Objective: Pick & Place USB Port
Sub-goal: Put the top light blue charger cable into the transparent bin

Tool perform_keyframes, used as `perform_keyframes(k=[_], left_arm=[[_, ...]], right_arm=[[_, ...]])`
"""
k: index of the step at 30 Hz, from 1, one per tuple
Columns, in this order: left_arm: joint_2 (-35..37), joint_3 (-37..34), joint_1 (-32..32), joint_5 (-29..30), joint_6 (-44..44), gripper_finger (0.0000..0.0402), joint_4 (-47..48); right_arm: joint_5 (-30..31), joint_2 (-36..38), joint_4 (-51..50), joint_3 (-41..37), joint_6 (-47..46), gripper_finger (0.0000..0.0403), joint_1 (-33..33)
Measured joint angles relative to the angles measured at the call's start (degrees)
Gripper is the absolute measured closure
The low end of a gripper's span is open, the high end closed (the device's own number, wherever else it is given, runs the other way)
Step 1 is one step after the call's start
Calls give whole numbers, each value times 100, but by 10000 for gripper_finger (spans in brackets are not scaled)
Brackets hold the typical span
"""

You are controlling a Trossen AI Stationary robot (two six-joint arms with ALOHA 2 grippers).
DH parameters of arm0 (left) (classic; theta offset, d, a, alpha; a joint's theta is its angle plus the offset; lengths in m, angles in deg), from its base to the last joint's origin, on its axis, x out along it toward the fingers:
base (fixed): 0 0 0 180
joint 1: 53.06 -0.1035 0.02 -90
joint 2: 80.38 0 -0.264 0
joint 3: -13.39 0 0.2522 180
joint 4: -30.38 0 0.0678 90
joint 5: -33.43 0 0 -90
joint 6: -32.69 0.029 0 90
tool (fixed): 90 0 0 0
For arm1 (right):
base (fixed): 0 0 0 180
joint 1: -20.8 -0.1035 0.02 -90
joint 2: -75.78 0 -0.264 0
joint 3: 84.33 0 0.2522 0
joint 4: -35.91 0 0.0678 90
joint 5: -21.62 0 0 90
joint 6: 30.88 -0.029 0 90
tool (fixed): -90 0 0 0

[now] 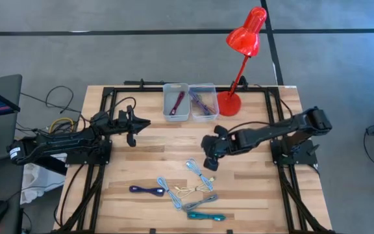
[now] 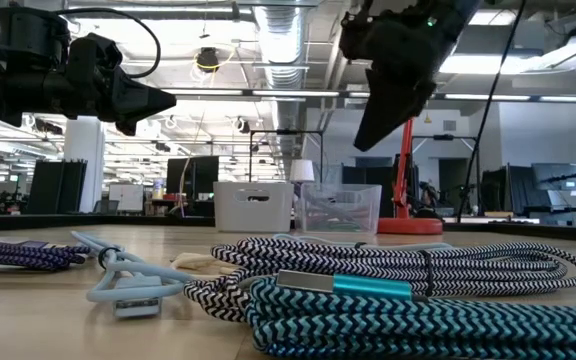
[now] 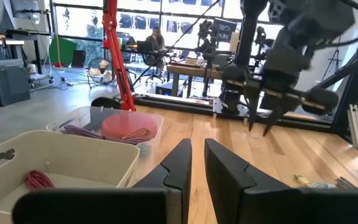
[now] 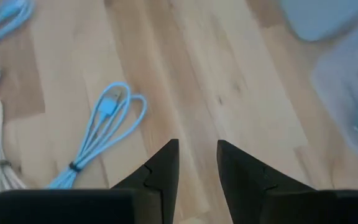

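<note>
Several coiled USB cables lie on the near half of the table: two light-blue ones [image 1: 197, 170] [image 4: 101, 134], a dark purple one [image 1: 147, 190], a cream one [image 1: 187, 190], a black-and-white braided one [image 2: 408, 265] and a teal one [image 1: 205, 216]. My right gripper [image 1: 210, 162] [image 4: 197, 146] hovers open above bare wood, just on the far side of a light-blue cable, fingers pointing down. My left gripper [image 1: 138, 123] [image 3: 194, 149] waits in the air on the table's left half, near the bins, fingers a narrow gap apart. It holds nothing.
Two bins stand at the far edge: a white one [image 1: 176, 102] with a red cable inside and a clear one [image 1: 204, 102] with a purple cable. A red desk lamp [image 1: 239, 65] stands to their right. Bare wood lies between the bins and the cables.
</note>
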Motion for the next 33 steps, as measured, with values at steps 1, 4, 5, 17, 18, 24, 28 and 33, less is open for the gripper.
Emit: perform_keyframes(k=[1,4,5,17,18,24,28,33], left_arm=[[0,0,2,0,0,357,0],[0,0,0,0,-2,357,0],[0,0,2,0,-3,357,0],[-2,0,2,0,-4,357,0],[0,0,2,0,-4,357,0],[-1,0,2,0,-4,357,0],[0,0,1,0,-4,357,3],[-1,0,1,0,-4,357,17]], right_arm=[[-9,-60,78,0,155,301,-11],[5,-246,316,0,536,301,-1],[26,-323,523,0,736,301,20],[-474,-1288,-483,885,382,296,91],[-361,-1398,-707,1042,279,292,81],[-276,-1860,-1269,1492,-173,243,-7],[-598,-1968,-981,1628,-96,205,-119],[-1738,-1966,-68,1642,-74,185,-172]])
